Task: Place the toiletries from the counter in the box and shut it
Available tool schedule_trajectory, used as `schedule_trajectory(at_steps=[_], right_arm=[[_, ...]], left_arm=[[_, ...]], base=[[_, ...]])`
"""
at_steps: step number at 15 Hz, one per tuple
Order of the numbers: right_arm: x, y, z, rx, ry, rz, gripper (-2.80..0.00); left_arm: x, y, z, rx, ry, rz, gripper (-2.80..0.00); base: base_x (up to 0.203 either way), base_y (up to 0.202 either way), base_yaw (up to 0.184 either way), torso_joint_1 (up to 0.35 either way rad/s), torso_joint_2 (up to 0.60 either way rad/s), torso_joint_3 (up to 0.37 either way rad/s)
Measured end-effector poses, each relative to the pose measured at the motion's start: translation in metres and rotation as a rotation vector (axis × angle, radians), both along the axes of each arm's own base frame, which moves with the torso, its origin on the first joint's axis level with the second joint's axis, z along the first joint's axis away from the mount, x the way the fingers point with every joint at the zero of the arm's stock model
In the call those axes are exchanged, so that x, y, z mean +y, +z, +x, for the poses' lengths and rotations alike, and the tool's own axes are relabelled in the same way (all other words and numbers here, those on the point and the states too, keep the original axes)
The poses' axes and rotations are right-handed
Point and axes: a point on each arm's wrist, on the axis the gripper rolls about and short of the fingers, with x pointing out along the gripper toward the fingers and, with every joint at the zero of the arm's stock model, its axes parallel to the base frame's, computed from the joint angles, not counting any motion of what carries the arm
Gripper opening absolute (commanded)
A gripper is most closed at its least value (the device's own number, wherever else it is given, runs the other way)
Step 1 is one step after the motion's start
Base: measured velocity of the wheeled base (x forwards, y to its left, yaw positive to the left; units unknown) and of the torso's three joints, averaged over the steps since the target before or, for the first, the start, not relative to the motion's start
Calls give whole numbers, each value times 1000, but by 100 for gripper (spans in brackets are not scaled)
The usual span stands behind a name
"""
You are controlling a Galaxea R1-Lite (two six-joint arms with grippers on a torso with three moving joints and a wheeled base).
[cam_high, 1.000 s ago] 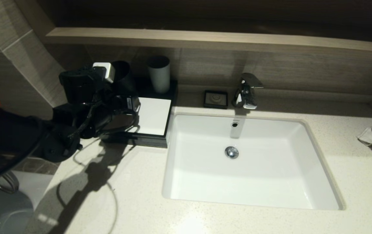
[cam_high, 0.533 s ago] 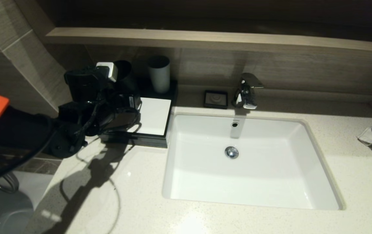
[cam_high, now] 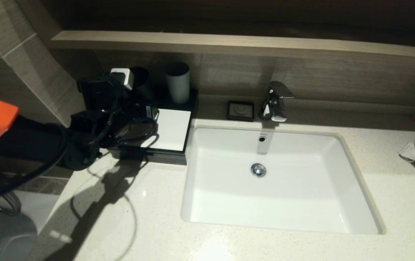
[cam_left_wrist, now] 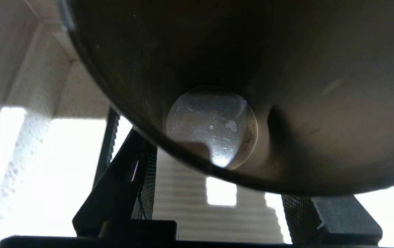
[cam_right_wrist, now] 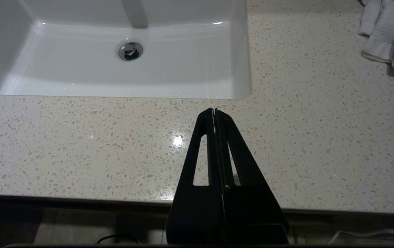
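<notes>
The counter (cam_high: 156,217) carries the box (cam_high: 173,127) at its back left corner, beside the sink (cam_high: 265,217). Over the box, the left gripper (cam_left_wrist: 217,193) grips the tilted black cup (cam_left_wrist: 252,69) between wide-spread fingers. The right gripper (cam_right_wrist: 214,112), fingers pressed together, hangs empty above the counter's front edge.

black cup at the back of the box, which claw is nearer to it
Left. The left claw is closed around the glossy black round cup; the right claw is shut, low over the front counter edge, far away.
</notes>
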Motion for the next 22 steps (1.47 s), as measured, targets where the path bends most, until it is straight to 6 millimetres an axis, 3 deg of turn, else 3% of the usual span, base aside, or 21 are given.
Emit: schedule_trajectory(at_steps=[22], right_arm=[[0, 0, 0, 0, 0, 0, -280]], left_arm=[[1, 1, 29, -32, 17, -11, -280]], base=[[0, 0, 0, 0, 0, 0]])
